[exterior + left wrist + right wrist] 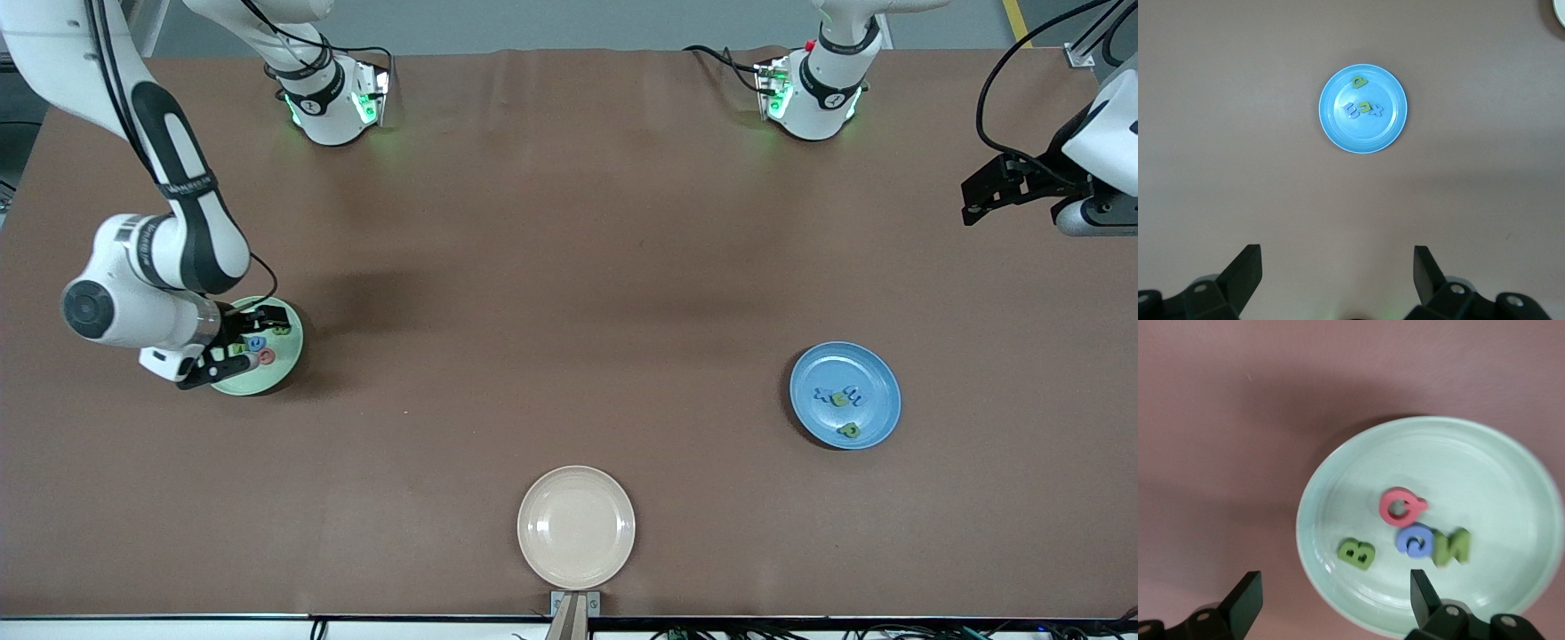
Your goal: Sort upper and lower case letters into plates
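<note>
Brown matting is covering the whole desk (551,267), and three plates are being carried on it. A cream plate (576,526) is lying bare at the middle of the edge nearest the front camera, well apart from the other two. The mint green plate (283,356) is sitting toward the right arm's end of the desk and is being partly screened in the front view by the right arm's wrist and the right gripper (233,345), which is being held just over it with its fingers spread apart and nothing between them. Four letters are being shown in that plate by the right wrist view: a green B (1356,553), a red Q (1399,505), a blue letter (1415,540) and a green N (1451,546), the last three bunched together. The blue plate (845,395) is lying toward the left arm's end, with four small letters (1363,107) in it, two green and two blue. The left gripper (987,191) is being kept waiting high over the matting at that end, its fingers also parted and empty. Wide bare matting is lying open between the plates and along the base edge.
</note>
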{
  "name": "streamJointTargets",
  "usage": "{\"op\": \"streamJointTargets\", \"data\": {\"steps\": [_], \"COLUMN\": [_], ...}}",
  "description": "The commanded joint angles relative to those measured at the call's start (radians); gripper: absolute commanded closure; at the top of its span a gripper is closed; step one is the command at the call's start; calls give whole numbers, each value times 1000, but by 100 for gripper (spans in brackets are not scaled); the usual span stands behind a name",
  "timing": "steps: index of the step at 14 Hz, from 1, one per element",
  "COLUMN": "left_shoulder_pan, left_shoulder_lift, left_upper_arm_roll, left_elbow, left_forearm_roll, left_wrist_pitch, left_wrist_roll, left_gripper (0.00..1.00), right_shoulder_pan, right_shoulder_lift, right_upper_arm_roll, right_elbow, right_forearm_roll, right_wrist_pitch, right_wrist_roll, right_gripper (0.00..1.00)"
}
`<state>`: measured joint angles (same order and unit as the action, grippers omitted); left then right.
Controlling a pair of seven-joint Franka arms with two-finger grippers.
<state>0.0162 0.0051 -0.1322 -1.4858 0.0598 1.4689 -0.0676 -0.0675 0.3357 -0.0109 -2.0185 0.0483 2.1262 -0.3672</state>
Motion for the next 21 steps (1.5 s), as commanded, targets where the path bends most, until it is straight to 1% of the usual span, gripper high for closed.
{"op": "streamJointTargets", "data": {"steps": [1,4,6,8,11,14,16,18,20,21], "left_shoulder_pan": [7,5,5,5,2,2,1,1,-2,1], "left_shoulder_lift": [-4,-2,-4,-4,-1,-4,-5,-5,-11,-14], "left_upper_arm_roll": [2,5,5,5,2,-3,-4,-4,-10,-36], "left_elbow": [9,5,5,5,9,10,9,6,-11,-25], "left_forearm_roll": [0,2,3,3,3,26,20,18,11,9], "left_wrist_pitch": [-12,-12,-12,-13,-5,-4,-10,-12,-13,-7], "left_wrist_roll": [14,14,12,8,3,12,9,12,2,-1], "left_gripper": [0,0,0,0,0,0,0,0,0,0], "right_shoulder_pan": [-24,-38,-52,-52,-35,12,40,69,65,58], "right_shoulder_lift": [-185,-326,-374,-374,-372,-362,-330,-311,-311,-311], "right_upper_arm_roll": [5,5,5,8,17,17,17,17,14,12], "right_elbow": [-31,-13,49,151,277,409,480,494,497,498], "right_forearm_roll": [10,7,1,-2,-10,-64,-70,-111,-111,-111], "right_wrist_pitch": [-92,-201,-315,-421,-511,-546,-566,-563,-563,-560], "right_wrist_roll": [91,151,180,221,266,272,306,318,318,318], "right_gripper": [2,2,2,2,2,2,2,2,0,0]}}
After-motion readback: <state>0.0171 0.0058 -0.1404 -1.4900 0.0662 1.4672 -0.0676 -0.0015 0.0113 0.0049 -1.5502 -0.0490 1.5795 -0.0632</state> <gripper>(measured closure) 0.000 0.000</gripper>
